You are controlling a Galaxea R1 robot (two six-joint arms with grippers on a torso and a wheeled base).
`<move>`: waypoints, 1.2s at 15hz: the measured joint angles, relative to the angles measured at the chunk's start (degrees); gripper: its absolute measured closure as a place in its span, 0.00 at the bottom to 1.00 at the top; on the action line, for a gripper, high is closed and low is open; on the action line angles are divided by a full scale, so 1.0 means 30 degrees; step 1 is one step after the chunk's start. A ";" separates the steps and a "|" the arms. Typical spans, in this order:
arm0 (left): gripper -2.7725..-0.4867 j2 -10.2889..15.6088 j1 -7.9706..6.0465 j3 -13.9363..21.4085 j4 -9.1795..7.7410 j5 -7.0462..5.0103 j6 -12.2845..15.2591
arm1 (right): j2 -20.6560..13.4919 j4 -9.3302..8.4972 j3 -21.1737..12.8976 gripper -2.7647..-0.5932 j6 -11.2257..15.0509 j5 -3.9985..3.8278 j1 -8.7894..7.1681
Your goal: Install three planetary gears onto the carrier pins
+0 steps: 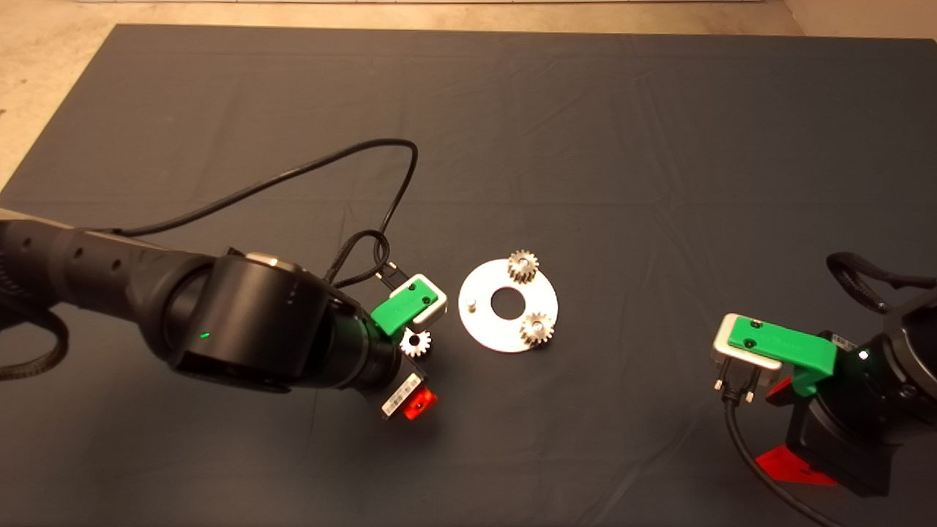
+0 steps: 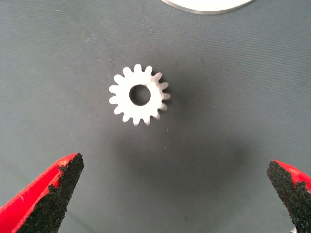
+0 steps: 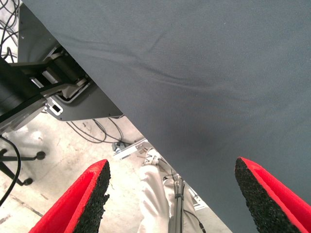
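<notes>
On the dark mat (image 1: 585, 132) covering the tabletop, the flat round silver disc (image 1: 483, 326) lay near the centre, its centre hole (image 1: 505, 303) open. Two planetary gears were already seated on carrier pins: one gear (image 1: 523, 266) at about 1 o'clock on the disc, the other gear (image 1: 537, 329) at about 4 o'clock. The third pin (image 1: 471, 302) stood bare at about 9 o'clock on the disc.

The third gear (image 1: 416, 342) lay flat on the mat just beside the disc, off its rim at about 8 o'clock. In the left wrist view this loose gear (image 2: 139, 94) showed bright and silvery with its centre hole facing up, and an arc of the disc's rim (image 2: 209, 7) showed beyond it.

The left hand (image 2: 180, 194), on the arm reaching in from 9 o'clock, hung just short of the loose gear. It was released, its two fingers (image 2: 53, 189) spread wide and not touching the gear.

The right hand (image 3: 172, 199) sat at the mat's 4 o'clock edge, well apart from the disc. It too was released, fingers (image 3: 92, 199) wide and grasping nothing. Its wrist view showed the mat's edge, the floor with cables, and a person's leg (image 3: 155, 199) in light trousers
</notes>
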State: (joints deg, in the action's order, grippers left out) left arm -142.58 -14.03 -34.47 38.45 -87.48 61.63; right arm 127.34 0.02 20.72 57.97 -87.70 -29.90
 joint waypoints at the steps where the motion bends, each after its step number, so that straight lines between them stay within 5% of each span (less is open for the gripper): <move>1: 0.01 -0.0080 0.0243 -0.0238 0.0211 0.0011 -0.0378 | 0.0000 0.0000 0.0000 0.40 0.0008 0.0000 0.0000; 6: 0.01 -0.0102 0.0667 -0.1293 0.0577 0.0135 -0.1229 | -0.0016 -0.0008 0.0000 0.40 0.0008 0.0000 -0.0102; 9: 0.01 -0.0102 0.0712 -0.1883 0.0882 0.1380 -0.1367 | -0.0195 -0.0008 0.0000 0.40 0.0008 0.0000 -0.0094; 13: 0.01 -0.0362 0.0712 -0.2522 0.1139 0.2093 -0.1379 | -0.0466 -0.0024 0.0000 0.40 0.0016 0.0000 -0.0102; 18: 0.01 -0.0496 0.1223 -0.2823 0.1792 0.2202 -0.1460 | -0.1012 -0.0024 -0.0020 0.40 0.0047 -0.0004 -0.0102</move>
State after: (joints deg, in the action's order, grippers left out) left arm -144.07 -10.36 -42.94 43.82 -80.87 57.25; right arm 124.31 -0.05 20.66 58.11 -87.71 -30.21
